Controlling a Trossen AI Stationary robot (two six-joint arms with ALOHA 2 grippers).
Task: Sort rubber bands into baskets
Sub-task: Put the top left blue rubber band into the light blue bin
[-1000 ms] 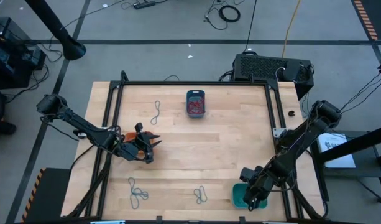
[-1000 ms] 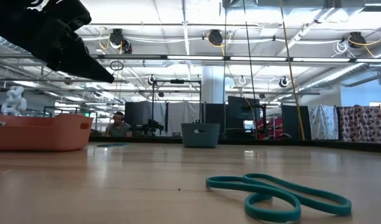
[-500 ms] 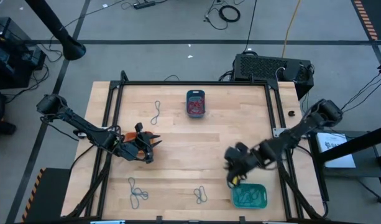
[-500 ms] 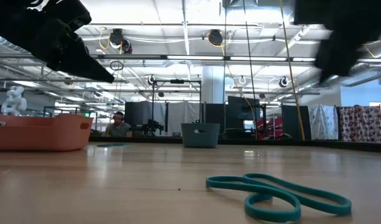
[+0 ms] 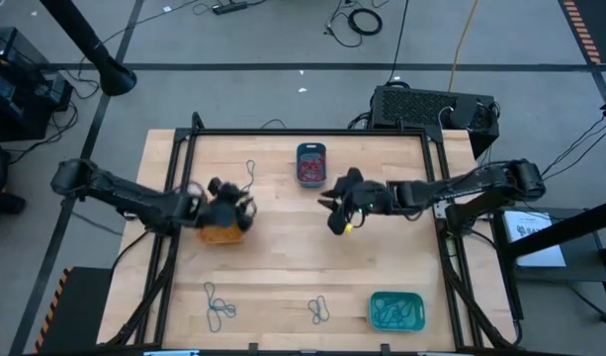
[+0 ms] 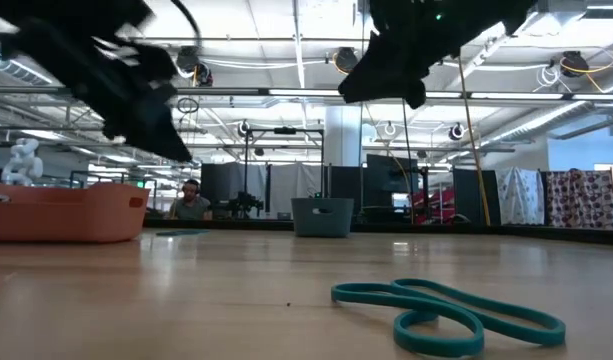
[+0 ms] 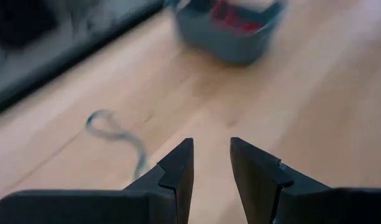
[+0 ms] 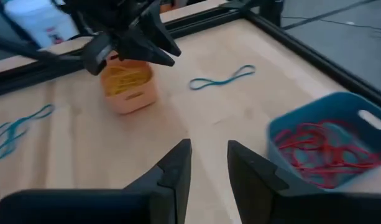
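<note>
With both the left gripper (image 5: 245, 206) above the small orange plastic basket (image 5: 221, 233) and the right gripper (image 5: 332, 203) beside the narrow dark teal-blue basket (image 5: 310, 164) empty, fingers parted, the left should descend squarely over the thin teal rubber band (image 5: 249, 178) just beyond the orange basket.

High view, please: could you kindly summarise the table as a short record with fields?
left tool: open, over the orange basket
right tool: open, above mid-table, beside the dark blue basket
orange basket contents: yellow bands
dark blue basket contents: red bands
turquoise basket: teal bands inside, at the table's near right corner
loose bands: three groups lying on the wood, one far left, two along the near edge
</note>
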